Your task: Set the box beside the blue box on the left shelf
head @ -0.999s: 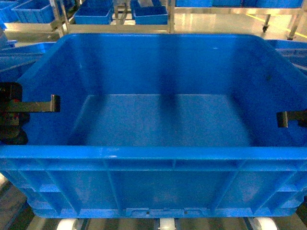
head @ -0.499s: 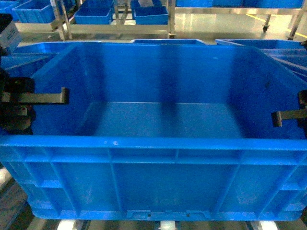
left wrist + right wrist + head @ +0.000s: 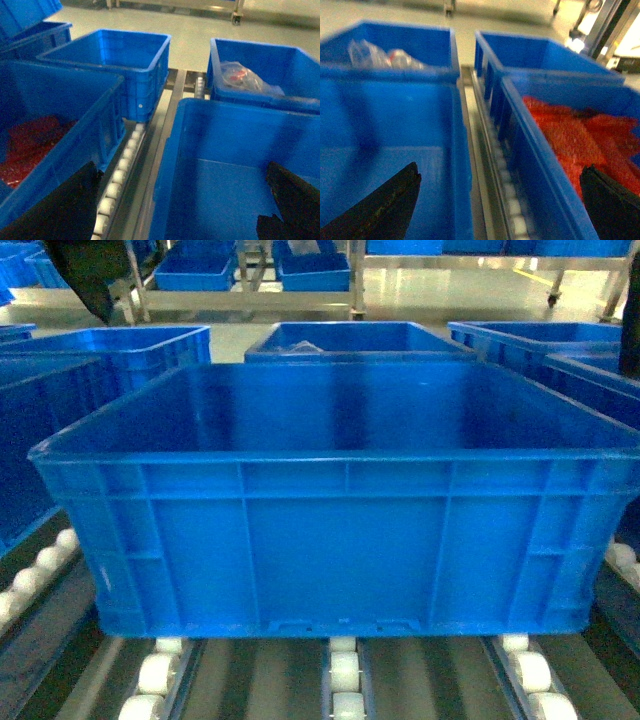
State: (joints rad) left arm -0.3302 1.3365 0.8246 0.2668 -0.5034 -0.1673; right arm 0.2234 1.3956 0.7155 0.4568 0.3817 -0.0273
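Our box (image 3: 340, 495) sits on the left shelf (image 3: 345, 680) rollers beside its neighbour crate (image 3: 55, 145); both claws hang apart, empty. Next we pull clear.

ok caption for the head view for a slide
Empty blue crate resting on the roller rails, other blue crates behind and beside it.

The left shelf (image 3: 250, 680), grey rails lined with white rollers (image 3: 343, 672), carries the box (image 3: 340, 540) squarely across three roller rows. Below the left claw (image 3: 175, 210), another roller rail (image 3: 120, 175) runs between this box and a neighbouring crate (image 3: 55, 125) holding red material. Beyond the claw, two more crates (image 3: 115, 65) sit on the rails; one (image 3: 260, 75) seems to hold bagged items.
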